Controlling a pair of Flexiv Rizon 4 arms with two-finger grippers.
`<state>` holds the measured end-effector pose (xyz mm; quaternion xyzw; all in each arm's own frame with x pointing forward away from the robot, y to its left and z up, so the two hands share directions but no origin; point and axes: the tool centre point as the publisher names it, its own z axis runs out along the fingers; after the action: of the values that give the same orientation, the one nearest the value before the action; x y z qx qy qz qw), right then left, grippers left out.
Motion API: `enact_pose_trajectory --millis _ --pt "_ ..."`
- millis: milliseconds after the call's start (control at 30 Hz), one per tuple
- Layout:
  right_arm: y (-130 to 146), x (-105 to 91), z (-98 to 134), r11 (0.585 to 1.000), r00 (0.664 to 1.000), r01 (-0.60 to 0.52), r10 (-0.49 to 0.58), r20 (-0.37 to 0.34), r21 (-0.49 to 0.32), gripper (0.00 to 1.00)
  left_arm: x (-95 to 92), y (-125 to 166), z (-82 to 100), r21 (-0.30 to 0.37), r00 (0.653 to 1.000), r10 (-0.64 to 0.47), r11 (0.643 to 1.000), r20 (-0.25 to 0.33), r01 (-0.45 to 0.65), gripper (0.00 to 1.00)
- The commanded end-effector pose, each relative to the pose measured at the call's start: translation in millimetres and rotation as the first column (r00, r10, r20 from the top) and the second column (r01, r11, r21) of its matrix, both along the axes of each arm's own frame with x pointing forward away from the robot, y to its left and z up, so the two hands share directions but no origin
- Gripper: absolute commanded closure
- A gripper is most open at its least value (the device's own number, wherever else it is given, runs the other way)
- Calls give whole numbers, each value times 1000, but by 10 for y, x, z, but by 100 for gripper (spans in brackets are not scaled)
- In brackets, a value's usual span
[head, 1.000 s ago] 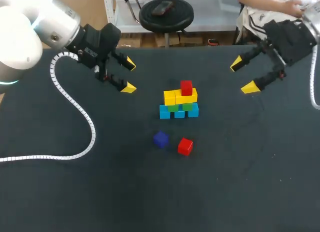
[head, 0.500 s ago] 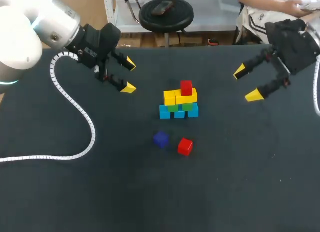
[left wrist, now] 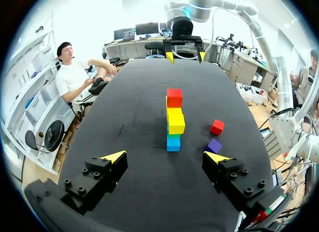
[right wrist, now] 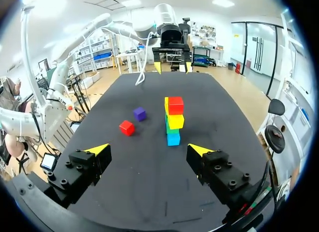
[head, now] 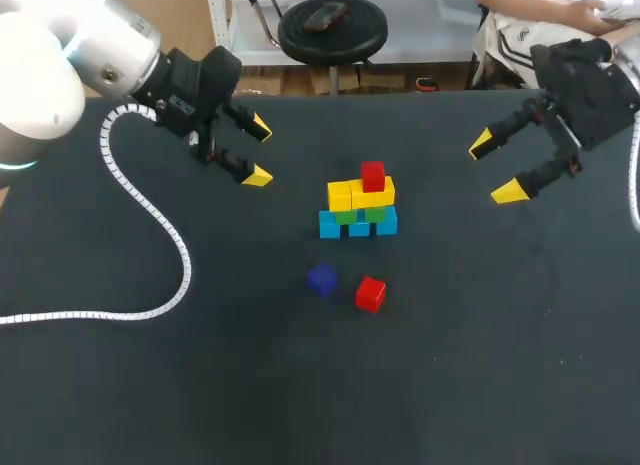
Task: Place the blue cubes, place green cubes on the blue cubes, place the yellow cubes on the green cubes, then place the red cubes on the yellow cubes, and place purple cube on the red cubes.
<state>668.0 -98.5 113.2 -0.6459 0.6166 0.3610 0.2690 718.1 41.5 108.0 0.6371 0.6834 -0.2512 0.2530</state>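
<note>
Black surface (head: 300, 385) carries a stack (head: 360, 207) at its middle: blue cubes (head: 330, 225) at the bottom, green cubes (head: 374, 214) on them, two yellow cubes (head: 340, 196) above, and one red cube (head: 373, 175) on top. Just in front of it lie a purple cube (head: 321, 279) and a second red cube (head: 370, 293), near each other but apart. Off to the stack's left the left fingers (head: 257, 175) hang spread and empty, and the right fingers (head: 509, 192), likewise spread and empty, hang off to its right.
</note>
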Motion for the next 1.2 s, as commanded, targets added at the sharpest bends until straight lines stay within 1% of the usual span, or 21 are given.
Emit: enact_pose_trajectory --millis 33,133,200,233,300,400,567,633,1100,1167,1200 --pt "-2 -15 3 1000 1000 3 -3 2 0 0 16 7 -4 -2 1000 -4 1000 -1 4 0" --pt "-16 108 -41 999 1000 9 -9 16 43 0 16 7 -4 -2 1000 -4 1000 -1 4 0" --pt "-23 164 -53 999 1000 11 -12 21 41 0 16 7 -4 -2 1000 -4 1000 -1 4 0" --pt "-17 173 -40 999 999 5 -6 34 50 0 16 7 -4 -2 1000 -4 1000 -1 4 0" --pt "-21 187 -26 999 999 7 -9 37 47 0 16 7 -4 -2 1000 -4 1000 -1 4 0" --pt "-42 194 2 999 998 -1 -2 58 49 0 16 7 -4 -2 1000 -4 1000 -1 4 0" --pt "-111 244 -10 998 997 3 -8 72 61 0 16 7 -4 -2 1000 -4 1000 -1 4 0" --pt "-126 269 -20 999 997 7 -11 72 52 0 16 7 -4 -2 1000 -4 1000 -1 4 0" --pt "-126 278 -3 999 997 8 -11 71 42 0 16 7 -4 -2 1000 -4 1000 -1 4 0" --pt "-72 258 71 999 996 -20 16 92 46 0 16 7 -4 -2 1000 -4 1000 -1 4 0" --pt "-52 258 105 999 995 -28 25 97 34 0 16 7 -4 -2 1000 -4 1000 -1 4 0"
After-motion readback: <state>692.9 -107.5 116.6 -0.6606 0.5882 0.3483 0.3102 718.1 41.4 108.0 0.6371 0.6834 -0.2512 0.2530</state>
